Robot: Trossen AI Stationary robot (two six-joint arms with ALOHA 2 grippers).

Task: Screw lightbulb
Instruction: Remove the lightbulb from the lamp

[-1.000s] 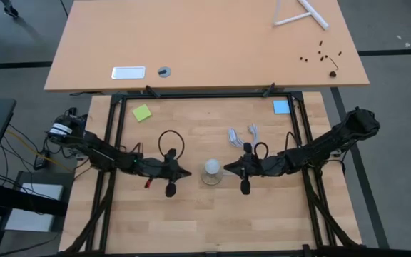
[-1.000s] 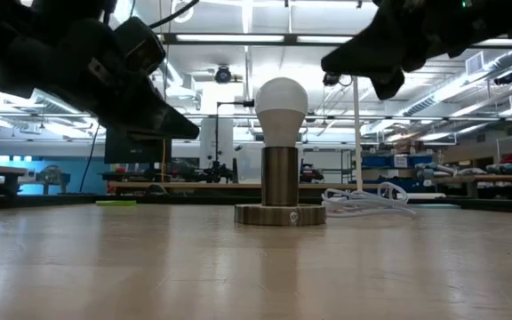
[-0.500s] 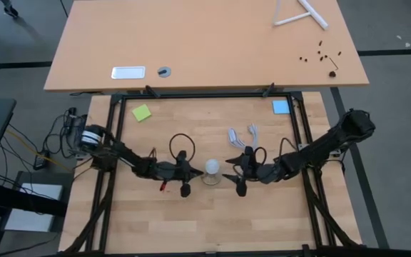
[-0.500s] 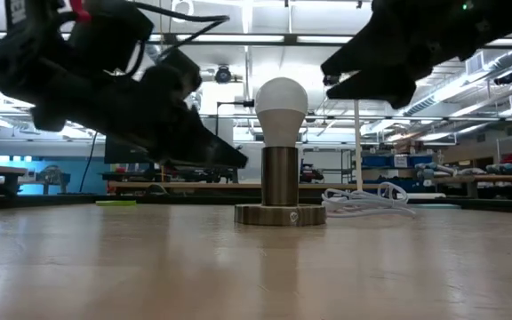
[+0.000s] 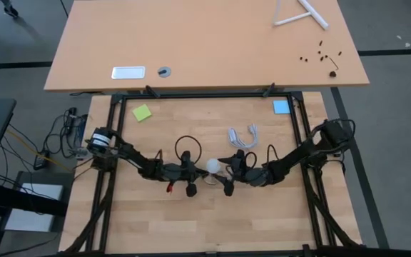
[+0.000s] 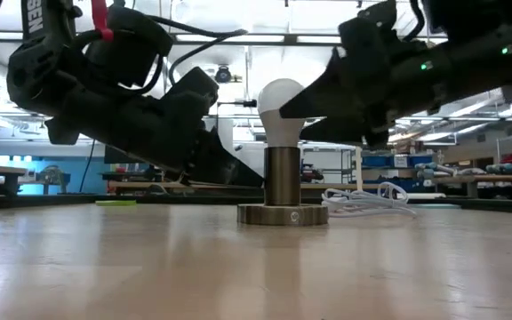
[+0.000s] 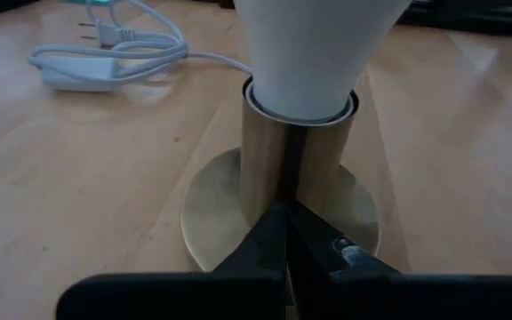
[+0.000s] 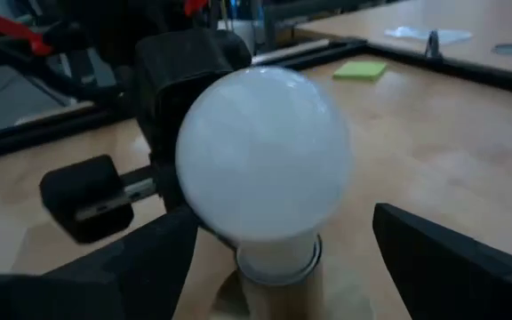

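At mid-worktop (image 5: 262,214): lightbulb (image 6: 282,111) upright in brass socket (image 6: 282,188), long axis vertical, white cord (image 5: 244,135) behind. Right claw (image 8: 278,267) spread wide, fingers either side of the globe, not yet touching. Left claw (image 7: 290,233) pressed shut, tips against the socket stem low down, apparently bracing it. Nearer to the bulb: right claw, bulb straight ahead between its fingers. Likely next: closing on the globe, then twisting about the vertical axis.

There's a brass-looking lamp base (image 6: 282,191) sitting mid-table, white cord (image 5: 242,135) coiled up just behind it. Green sticky note (image 5: 142,113) in one back corner, blue one (image 5: 281,107) in the other. The bigger desk (image 5: 205,43) behind has a white frame thing (image 5: 300,13) and some dark little bits (image 5: 323,56) scattered on it.
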